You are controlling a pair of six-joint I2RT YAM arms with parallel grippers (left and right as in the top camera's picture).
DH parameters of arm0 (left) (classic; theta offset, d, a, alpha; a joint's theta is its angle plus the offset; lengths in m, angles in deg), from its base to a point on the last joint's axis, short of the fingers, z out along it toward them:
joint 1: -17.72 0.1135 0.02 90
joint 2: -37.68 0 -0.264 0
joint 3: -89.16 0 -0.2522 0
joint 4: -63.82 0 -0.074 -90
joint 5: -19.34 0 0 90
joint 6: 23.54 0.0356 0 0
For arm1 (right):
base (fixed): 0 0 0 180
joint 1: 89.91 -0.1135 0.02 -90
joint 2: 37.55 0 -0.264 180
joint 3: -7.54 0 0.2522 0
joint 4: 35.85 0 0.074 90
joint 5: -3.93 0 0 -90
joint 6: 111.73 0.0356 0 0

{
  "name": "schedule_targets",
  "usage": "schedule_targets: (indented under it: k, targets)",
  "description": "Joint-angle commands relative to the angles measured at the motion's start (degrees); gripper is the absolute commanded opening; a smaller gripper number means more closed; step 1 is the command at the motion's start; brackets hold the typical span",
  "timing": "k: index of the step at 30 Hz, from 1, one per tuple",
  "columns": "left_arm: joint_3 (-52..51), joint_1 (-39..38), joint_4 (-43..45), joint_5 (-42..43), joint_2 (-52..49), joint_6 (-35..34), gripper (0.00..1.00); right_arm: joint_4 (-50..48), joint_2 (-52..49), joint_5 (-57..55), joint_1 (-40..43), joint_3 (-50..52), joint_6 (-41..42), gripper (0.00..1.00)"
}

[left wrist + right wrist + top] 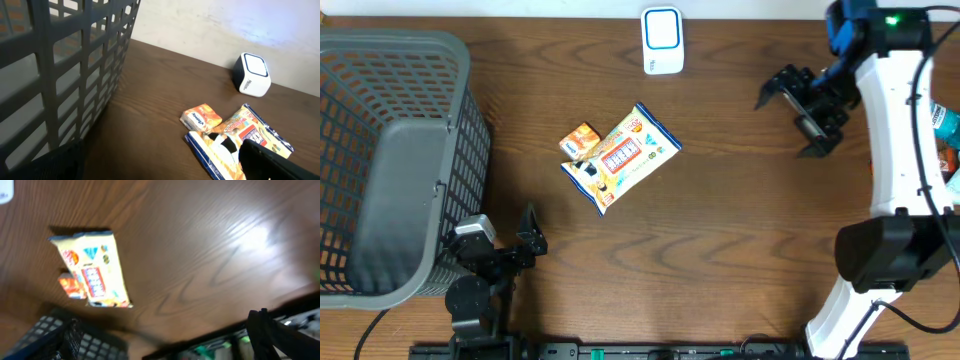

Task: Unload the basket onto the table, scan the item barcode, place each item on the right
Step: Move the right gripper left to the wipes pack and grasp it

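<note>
- Yellow foil snack packet (pixel 622 157) lies flat mid-table.
- Right gripper (pixel 790 122) and left gripper (pixel 496 243): jaws wide, empty.
- White-and-blue box scanner (pixel 662 40) stands at far edge; face the barcode squarely to it.
- Small orange carton (pixel 580 139) touches packet's left; grip clear of it.

A flat yellow snack packet (pixel 622 157) with blue edging and a red-and-white label lies printed side up near the middle of the desk, turned diagonally. The white barcode scanner (pixel 662 40), its face ringed in blue, stands well apart at the desk's far edge.
</note>
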Motion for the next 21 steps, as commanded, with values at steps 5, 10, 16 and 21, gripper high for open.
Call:
schedule_targets:
  k: [5,10,16,21]
  targets:
    - [-1.38,-0.11,-0.59,-0.33,0.09,0.11,0.98,-0.66,-0.15,2.38,-9.29,0.24,11.50,0.99]
    - [-1.38,-0.11,-0.59,-0.33,0.09,0.11,0.98,-7.82,-0.24,-8.31,-15.06,0.24,14.08,0.99]
    - [-1.38,-0.11,-0.59,-0.33,0.09,0.11,0.98,-16.81,-2.05,-21.11,-23.34,0.24,14.05,0.99]
    - [-1.38,-0.11,-0.59,-0.33,0.09,0.11,0.98,-26.88,-7.06,-20.98,-29.38,0.24,7.39,0.99]
